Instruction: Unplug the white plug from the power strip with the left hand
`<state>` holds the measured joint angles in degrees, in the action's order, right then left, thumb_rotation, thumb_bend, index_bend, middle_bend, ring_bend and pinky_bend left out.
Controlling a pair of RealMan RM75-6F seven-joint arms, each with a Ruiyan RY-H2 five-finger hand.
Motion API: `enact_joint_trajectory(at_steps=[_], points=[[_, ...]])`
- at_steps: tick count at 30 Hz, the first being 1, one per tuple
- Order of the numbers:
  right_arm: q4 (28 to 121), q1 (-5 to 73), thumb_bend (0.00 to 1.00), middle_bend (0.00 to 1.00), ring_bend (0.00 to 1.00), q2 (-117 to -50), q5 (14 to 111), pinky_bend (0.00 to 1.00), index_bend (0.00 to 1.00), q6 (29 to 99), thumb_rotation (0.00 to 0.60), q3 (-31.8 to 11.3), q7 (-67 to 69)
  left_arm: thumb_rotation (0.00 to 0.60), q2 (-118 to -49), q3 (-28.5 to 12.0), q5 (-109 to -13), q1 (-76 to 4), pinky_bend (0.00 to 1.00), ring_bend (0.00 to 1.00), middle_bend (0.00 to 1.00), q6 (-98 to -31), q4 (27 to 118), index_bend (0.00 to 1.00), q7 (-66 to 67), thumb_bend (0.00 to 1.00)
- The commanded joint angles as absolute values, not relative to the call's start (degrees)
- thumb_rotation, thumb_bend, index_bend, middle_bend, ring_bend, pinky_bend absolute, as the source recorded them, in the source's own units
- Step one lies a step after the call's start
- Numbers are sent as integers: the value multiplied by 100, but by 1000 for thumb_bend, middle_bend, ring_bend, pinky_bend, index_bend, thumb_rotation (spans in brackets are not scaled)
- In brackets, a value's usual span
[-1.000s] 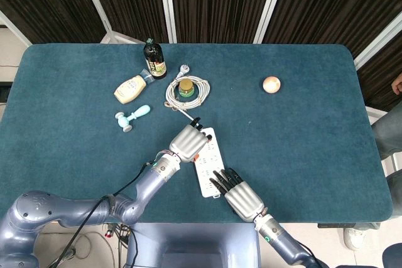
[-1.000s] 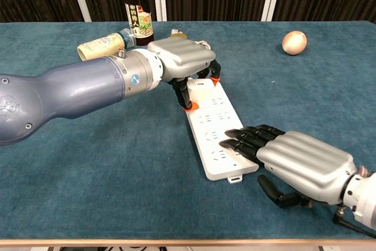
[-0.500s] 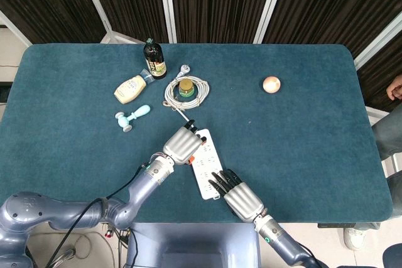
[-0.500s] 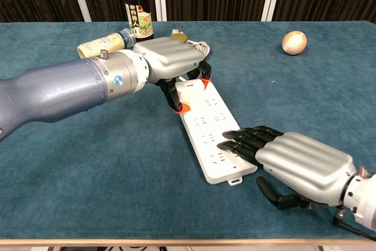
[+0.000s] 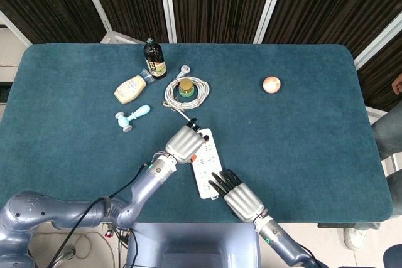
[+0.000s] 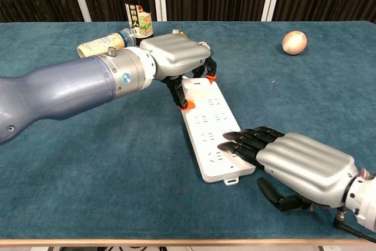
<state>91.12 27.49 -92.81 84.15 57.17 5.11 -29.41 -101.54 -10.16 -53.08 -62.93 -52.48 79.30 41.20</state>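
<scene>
The white power strip (image 5: pixel 203 162) (image 6: pixel 210 130) lies slantwise on the blue table near the front edge. My left hand (image 5: pixel 184 143) (image 6: pixel 175 57) hangs over its far end with the fingers curled down. An orange-tipped finger (image 6: pixel 184 106) stands at the strip's left edge and another (image 6: pixel 210 75) at its far right corner. The white plug is hidden under this hand, so I cannot see whether it is gripped. My right hand (image 5: pixel 238 196) (image 6: pixel 294 163) lies flat, its dark fingertips (image 6: pixel 232 142) pressing the strip's near end.
A coiled white cable (image 5: pixel 186 92) around a small jar lies beyond the strip, its cord running under my left hand. A dark bottle (image 5: pixel 154 59), a yellow squeeze bottle (image 5: pixel 130 88) and a pale blue tool (image 5: pixel 132 117) sit at the far left. An egg-like ball (image 5: pixel 271 84) sits far right.
My left hand and the strip's far end swung a little to the left, then partly back to the right. The right hand stayed pressed on the near end.
</scene>
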Motion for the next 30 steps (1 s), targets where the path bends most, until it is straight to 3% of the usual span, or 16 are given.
enact_joint_trajectory(at_steps=[1, 16, 30], points=[[9118, 2747, 803, 76, 71, -9276, 8422, 69, 70, 5724, 600, 513, -2943, 600, -10194, -1048, -5281, -6324, 135, 284, 766, -5234, 7913, 720, 4140, 481], [9163, 2716, 803, 76, 71, -9296, 8440, 69, 70, 5735, 600, 548, -2996, 600, -9911, -900, -5400, -6151, 136, 286, 770, -5417, 8257, 722, 4135, 481], [9217, 2705, 803, 76, 71, -9275, 8481, 69, 70, 5806, 600, 507, -3016, 600, -9898, -1388, -5490, -6253, 136, 286, 770, -5643, 8339, 722, 3915, 481]])
